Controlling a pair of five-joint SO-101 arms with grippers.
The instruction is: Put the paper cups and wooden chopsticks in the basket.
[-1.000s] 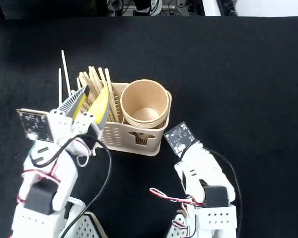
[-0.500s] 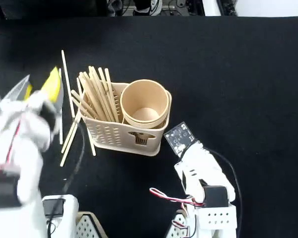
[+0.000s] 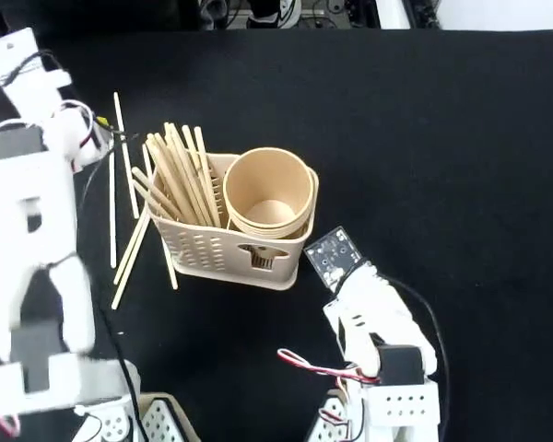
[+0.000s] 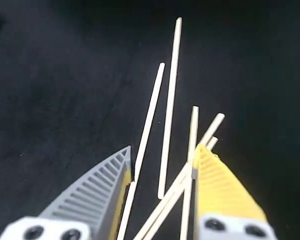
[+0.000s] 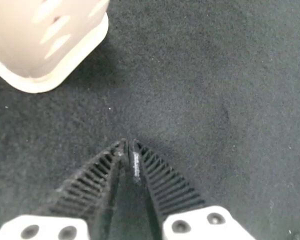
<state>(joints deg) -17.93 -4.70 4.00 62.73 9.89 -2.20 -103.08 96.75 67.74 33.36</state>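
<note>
Straddling loose chopsticks (image 4: 170,100) near the table's (image 3: 442,138) left edge with left gripper (image 4: 163,150) part open — sticks lengthwise between its jaws.

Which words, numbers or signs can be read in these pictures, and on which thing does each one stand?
None can be read.
The circuit board beside the basket has tiny marks, too small to read.
The basket, the paper cups and the wooden chopsticks show no print.
</note>
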